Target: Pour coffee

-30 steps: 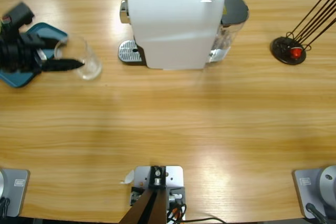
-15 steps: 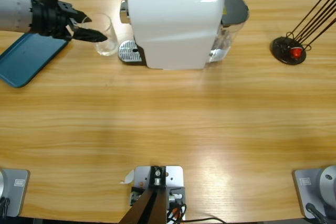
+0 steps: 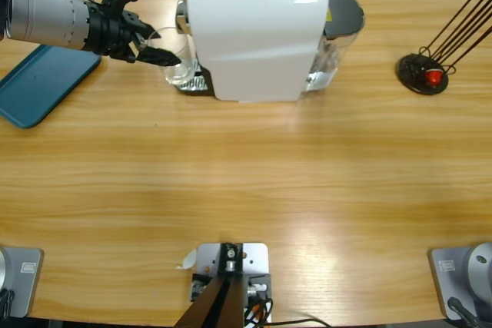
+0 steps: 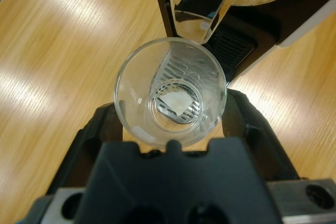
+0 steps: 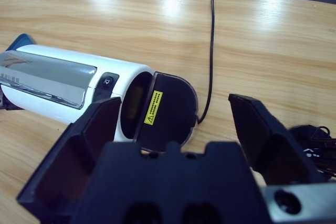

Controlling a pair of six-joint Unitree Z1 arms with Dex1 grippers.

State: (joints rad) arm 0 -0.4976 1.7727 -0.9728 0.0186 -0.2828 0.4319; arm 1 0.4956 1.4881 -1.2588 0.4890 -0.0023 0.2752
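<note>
Holding a clear glass tumbler (image 4: 170, 99) between its jaws, the left gripper (image 3: 157, 55) has it over the drip grille (image 4: 231, 45) of the white coffee machine (image 3: 257, 32). No coffee is discernible; the grille shows through the tumbler's base. Right gripper (image 5: 176, 124): jaws wide apart, holding nothing, the machine in its wrist view; outside the high view. Teal tray (image 3: 34, 82) on worktop (image 3: 246, 182), partly cut off.

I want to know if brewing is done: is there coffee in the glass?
No: in the left wrist view the glass is clear and empty, the drip grate showing through its bottom.
</note>
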